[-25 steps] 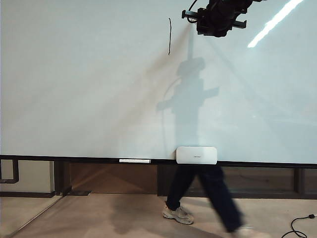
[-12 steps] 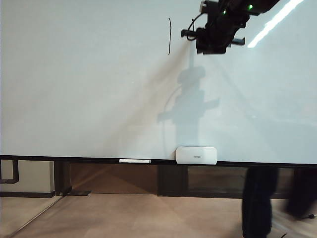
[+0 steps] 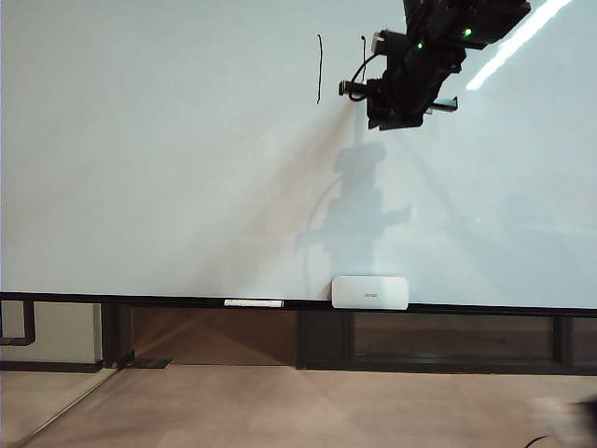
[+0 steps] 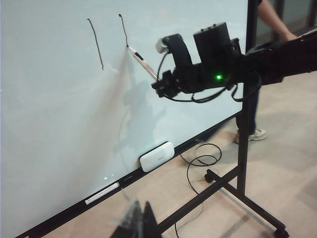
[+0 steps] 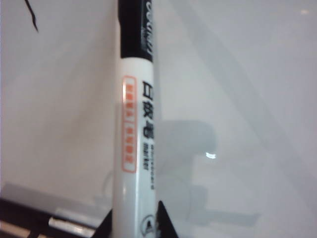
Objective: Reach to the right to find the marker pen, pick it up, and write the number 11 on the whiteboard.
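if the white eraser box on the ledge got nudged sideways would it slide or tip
The eraser box would likely slide: it looks low, wide and rounded, sitting flat on the ledge against the whiteboard. Probably light and stiff, so it might drop off.

Exterior view faces the whiteboard head-on from afar; left wrist view sees it obliquely, sharing its strokes; right wrist view sits close against it.
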`<move>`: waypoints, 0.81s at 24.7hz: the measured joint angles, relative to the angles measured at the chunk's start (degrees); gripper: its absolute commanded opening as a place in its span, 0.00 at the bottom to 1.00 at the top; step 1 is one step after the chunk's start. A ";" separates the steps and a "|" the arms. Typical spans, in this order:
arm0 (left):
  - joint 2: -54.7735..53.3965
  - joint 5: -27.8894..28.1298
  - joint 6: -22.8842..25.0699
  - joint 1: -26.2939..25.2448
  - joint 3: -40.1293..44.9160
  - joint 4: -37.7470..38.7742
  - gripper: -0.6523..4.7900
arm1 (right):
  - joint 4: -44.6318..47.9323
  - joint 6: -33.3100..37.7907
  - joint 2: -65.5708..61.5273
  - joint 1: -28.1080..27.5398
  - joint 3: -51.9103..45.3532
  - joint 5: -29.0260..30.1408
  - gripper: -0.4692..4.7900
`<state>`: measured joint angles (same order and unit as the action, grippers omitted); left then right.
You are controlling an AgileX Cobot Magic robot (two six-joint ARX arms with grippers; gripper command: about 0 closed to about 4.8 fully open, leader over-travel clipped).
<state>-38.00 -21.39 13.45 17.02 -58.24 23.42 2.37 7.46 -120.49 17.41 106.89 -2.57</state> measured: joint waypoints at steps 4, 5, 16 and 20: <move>-0.04 0.04 0.02 0.00 0.00 0.00 0.11 | -0.59 0.02 -0.04 0.02 -1.31 0.17 0.08; -0.07 -0.02 0.02 0.00 0.00 0.00 0.11 | -0.55 0.04 -0.04 0.02 -1.66 0.17 0.08; -0.37 -0.66 -0.02 0.00 0.00 0.90 0.11 | -0.24 0.24 -0.22 0.20 -5.40 0.15 0.08; -0.15 2.01 -0.07 -0.02 0.00 0.92 0.11 | -0.42 0.22 0.61 1.05 -5.57 -0.35 0.08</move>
<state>-38.15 -19.38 13.39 16.99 -58.24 24.34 1.96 7.68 -119.87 18.46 101.32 -2.92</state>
